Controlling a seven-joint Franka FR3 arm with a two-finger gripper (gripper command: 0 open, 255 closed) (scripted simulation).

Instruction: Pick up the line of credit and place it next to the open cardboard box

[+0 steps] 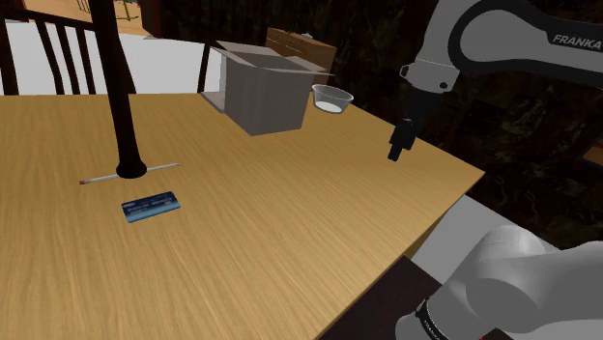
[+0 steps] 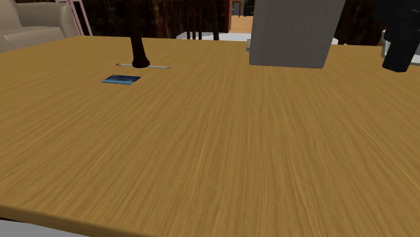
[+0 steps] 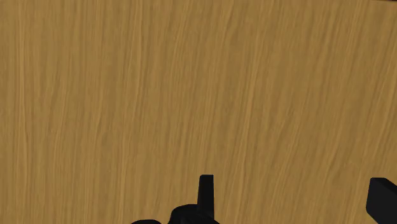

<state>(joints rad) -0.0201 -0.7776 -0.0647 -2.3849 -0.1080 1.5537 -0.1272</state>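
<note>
I have the jaws open and holding nothing. In the wrist view the two black tips stand well apart, with only the wood grain of the desk [image 3: 191,83] between and beyond them. In the shoulder view the arm [image 1: 502,34] reaches in from the upper right and the jaws hang above the desk, near its edge on that view's right, clear of the surface.

The line of credit is a small blue card [image 1: 152,207], lying flat on the desk at the shoulder view's left, well apart from the jaws. Just behind it lies a thin stick [image 1: 130,173], and the round foot of a dark post [image 1: 121,87] sits on that stick. The second exterior view has the card [image 2: 122,79] near the post [image 2: 138,40], far across the desk [image 2: 235,155].

The open box [image 1: 263,92] is drawn grey, with its flaps up. It stands toward the far side of the desk [image 1: 290,222], well apart from the card. A small pale bowl [image 1: 331,99] sits just beside it, on the side toward the arm.
</note>
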